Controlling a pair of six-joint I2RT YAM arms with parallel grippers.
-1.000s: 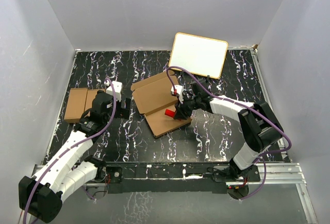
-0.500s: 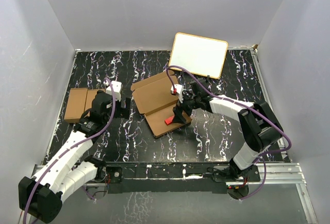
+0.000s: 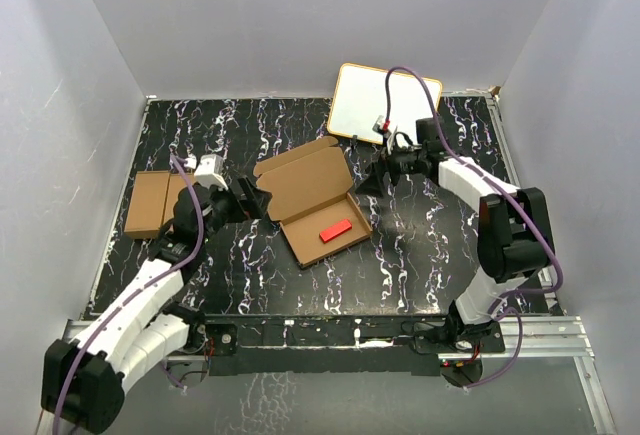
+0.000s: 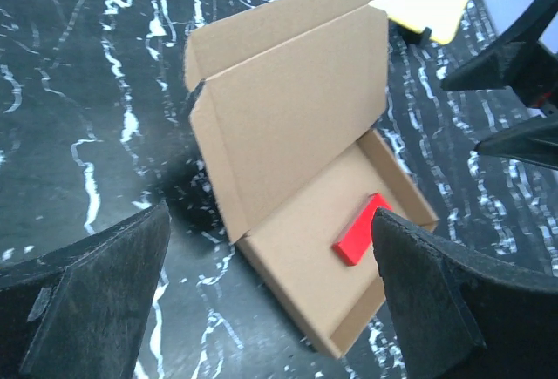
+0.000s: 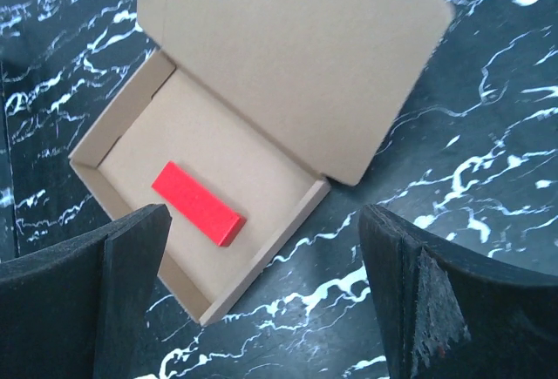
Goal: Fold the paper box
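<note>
Middle of black marbled table (image 3: 420,255): paper box (image 3: 308,243), tray open, lid (image 3: 300,180) tipped back, red block (image 3: 335,229) flat inside. Just left of box: left gripper (image 3: 252,198), spread wide, holding nothing. Past box on right: right gripper (image 3: 375,177), spread wide, holding nothing. Far back: white board with yellow rim (image 3: 385,105). Lid not shut yet. Could slide away if pushed from one side only. Could squash side flaps if pressed down crooked.

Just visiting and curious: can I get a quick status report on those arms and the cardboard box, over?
Open and empty: left gripper, right gripper. Lid up on paper box, red block in its tray. Nothing over the lid.
</note>
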